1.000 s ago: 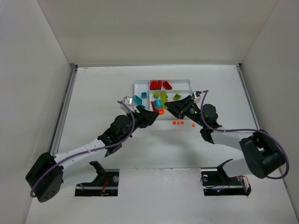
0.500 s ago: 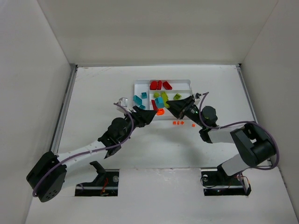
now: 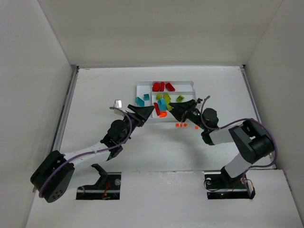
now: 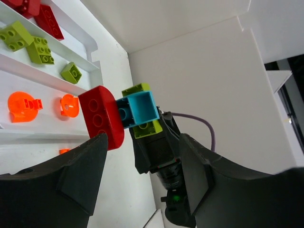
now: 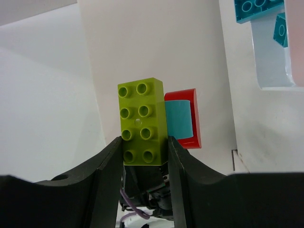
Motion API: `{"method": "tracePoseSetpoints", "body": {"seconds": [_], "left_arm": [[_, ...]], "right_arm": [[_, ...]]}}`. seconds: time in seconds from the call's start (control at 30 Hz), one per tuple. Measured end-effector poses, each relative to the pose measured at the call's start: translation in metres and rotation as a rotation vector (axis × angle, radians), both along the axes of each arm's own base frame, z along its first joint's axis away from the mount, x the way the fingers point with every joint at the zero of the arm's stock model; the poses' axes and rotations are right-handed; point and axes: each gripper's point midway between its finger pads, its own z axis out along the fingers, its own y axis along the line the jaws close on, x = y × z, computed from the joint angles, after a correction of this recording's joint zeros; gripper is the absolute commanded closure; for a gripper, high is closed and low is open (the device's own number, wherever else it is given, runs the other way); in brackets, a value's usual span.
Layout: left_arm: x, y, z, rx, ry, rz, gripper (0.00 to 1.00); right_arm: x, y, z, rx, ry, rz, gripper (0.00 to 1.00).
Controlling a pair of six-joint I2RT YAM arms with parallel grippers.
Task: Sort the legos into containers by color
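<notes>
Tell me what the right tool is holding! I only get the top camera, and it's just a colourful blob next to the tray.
Observer: The right wrist camera shows the right tool clamped on a lime green brick with eight studs. A teal brick and a red brick are joined on beside it.
Operator: Is the left tool grabbing it too?
Observer: No. The left wrist camera shows the left tool open, with its fingers spread and nothing pinched between them. The red brick sits just ahead of them.
</notes>
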Motion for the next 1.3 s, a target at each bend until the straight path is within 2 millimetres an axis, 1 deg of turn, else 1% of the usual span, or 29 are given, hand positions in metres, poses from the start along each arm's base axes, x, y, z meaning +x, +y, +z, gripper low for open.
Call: {"method": "tracePoseSetpoints", "body": {"seconds": [0.2, 0.47, 0.6, 0.8, 1.0, 1.2, 1.3], "left_arm": [[0.01, 0.008, -0.003, -0.065, 0.055, 0.028, 0.41], [0.014, 0.002, -0.01, -0.122, 0.13, 0.009, 0.42], [0.018, 0.0, -0.011, -0.147, 0.153, 0.005, 0.45], [0.02, -0.002, -0.001, -0.19, 0.143, -0.002, 0.47], [0.023, -0.005, 0.006, -0.217, 0.131, -0.004, 0.49], [0.023, -0.006, 0.014, -0.242, 0.11, -0.005, 0.49], [0.023, -0.006, 0.015, -0.245, 0.105, -0.005, 0.45]], "right_arm": [[0.0, 0.0, 0.013, 0.021, -0.027, -0.002, 0.78], [0.001, 0.005, 0.024, 0.042, -0.042, 0.003, 0.78], [-0.002, 0.01, 0.027, 0.047, -0.048, 0.014, 0.78], [-0.006, 0.014, 0.029, 0.054, -0.049, 0.027, 0.78], [-0.008, 0.014, 0.038, 0.066, -0.068, 0.025, 0.77], [-0.009, 0.011, 0.046, 0.077, -0.087, 0.015, 0.77], [-0.01, 0.011, 0.048, 0.079, -0.091, 0.014, 0.78]]}}
